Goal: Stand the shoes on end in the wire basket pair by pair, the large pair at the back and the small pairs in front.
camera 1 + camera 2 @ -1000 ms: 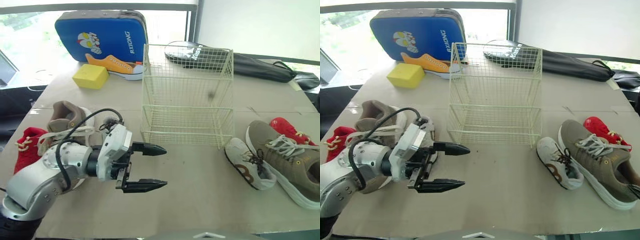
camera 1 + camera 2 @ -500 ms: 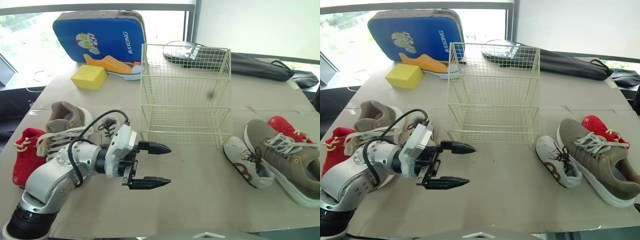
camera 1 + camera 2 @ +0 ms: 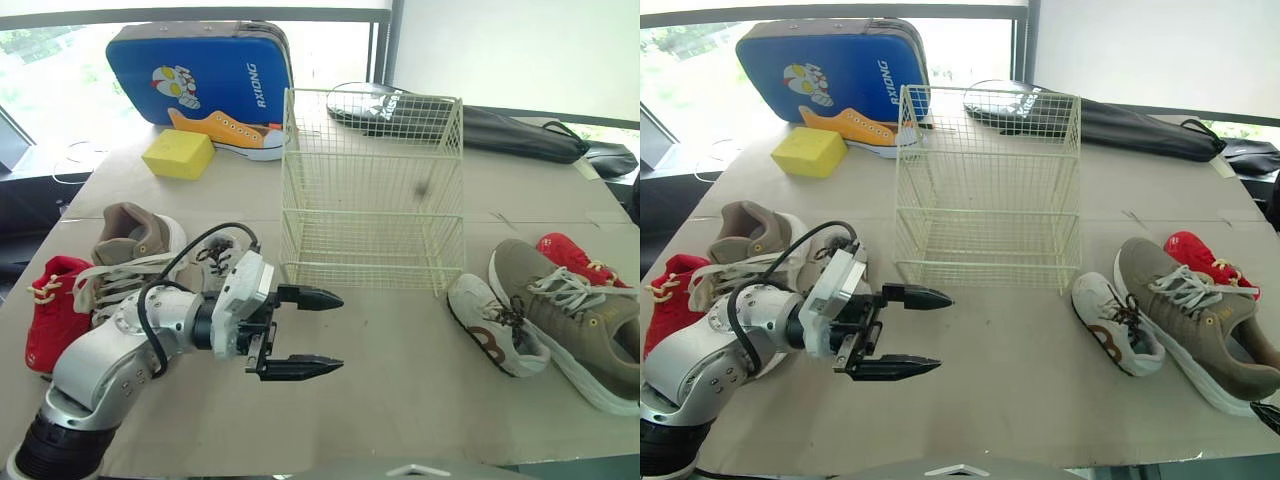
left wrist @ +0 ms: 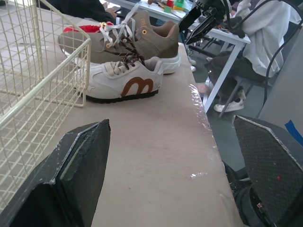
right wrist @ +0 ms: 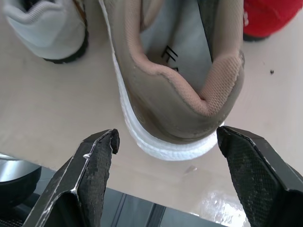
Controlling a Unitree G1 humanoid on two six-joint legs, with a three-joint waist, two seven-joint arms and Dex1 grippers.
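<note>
Left claw [image 3: 338, 332] apart, empty, above worktop [image 3: 420, 390]. Right claw [image 5: 168, 136] apart, flanking large tan shoe [image 5: 137, 61] heel. Collar looks soft, sole stiffer and light; grip heel.

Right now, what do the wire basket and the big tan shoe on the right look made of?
Wire basket: thin metal wire in an open grid, with a pale cream finish that is probably paint or a plastic coating. Large tan shoe: matte upper, fabric or suede-like, can't tell which; padded, textured-fabric heel collar; white pebbled sole, likely foam or rubber.
</note>
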